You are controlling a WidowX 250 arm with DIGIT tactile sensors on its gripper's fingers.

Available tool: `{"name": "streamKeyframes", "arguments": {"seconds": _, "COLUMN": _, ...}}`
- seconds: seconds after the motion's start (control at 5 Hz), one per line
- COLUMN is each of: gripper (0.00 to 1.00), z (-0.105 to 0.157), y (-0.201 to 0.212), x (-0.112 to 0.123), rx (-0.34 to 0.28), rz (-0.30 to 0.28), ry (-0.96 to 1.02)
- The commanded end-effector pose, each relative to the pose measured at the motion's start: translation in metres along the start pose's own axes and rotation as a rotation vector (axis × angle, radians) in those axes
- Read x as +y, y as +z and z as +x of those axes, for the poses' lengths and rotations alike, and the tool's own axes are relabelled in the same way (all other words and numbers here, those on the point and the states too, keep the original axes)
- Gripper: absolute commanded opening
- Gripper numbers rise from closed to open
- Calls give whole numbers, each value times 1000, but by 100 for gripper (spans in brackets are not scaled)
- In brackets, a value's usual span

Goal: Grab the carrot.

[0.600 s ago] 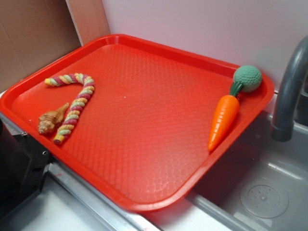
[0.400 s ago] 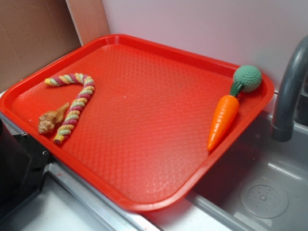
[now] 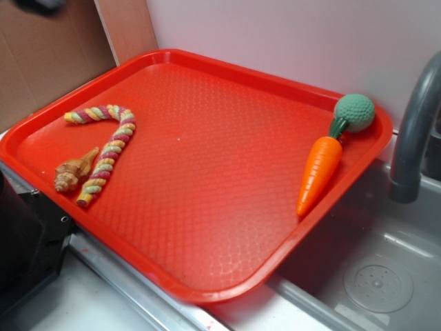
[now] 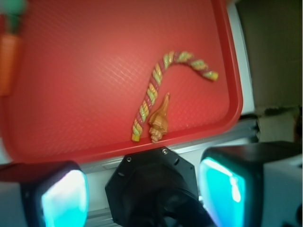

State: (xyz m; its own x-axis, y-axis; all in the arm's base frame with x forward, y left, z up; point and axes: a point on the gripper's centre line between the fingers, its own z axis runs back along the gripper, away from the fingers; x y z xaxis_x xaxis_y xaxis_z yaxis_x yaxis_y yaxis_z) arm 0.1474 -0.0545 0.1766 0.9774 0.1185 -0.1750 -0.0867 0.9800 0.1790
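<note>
Hand spread apart, far from smooth tapered carrot.

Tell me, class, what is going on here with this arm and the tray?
Nothing is held yet. The carrot lies at the right edge of the red tray, its stem touching a green ball. A twisted rope and a shell lie on the far left. In the wrist view the gripper is open and empty, looking down on the tray from the rope's side, with the carrot at the picture's far edge. The grab has not begun.
</note>
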Motion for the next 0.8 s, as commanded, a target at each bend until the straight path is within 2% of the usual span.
{"name": "streamKeyframes", "arguments": {"seconds": 0.0, "gripper": 100, "z": 69, "y": -48, "x": -102, "rx": -208, "rz": -159, "ry": 74}}
{"name": "streamKeyframes", "arguments": {"seconds": 0.4, "gripper": 100, "z": 102, "y": -54, "x": -129, "rx": -269, "rz": -306, "ry": 97}}
{"name": "streamKeyframes", "arguments": {"seconds": 0.6, "gripper": 100, "z": 125, "y": -51, "x": -142, "rx": -279, "rz": -334, "ry": 75}}
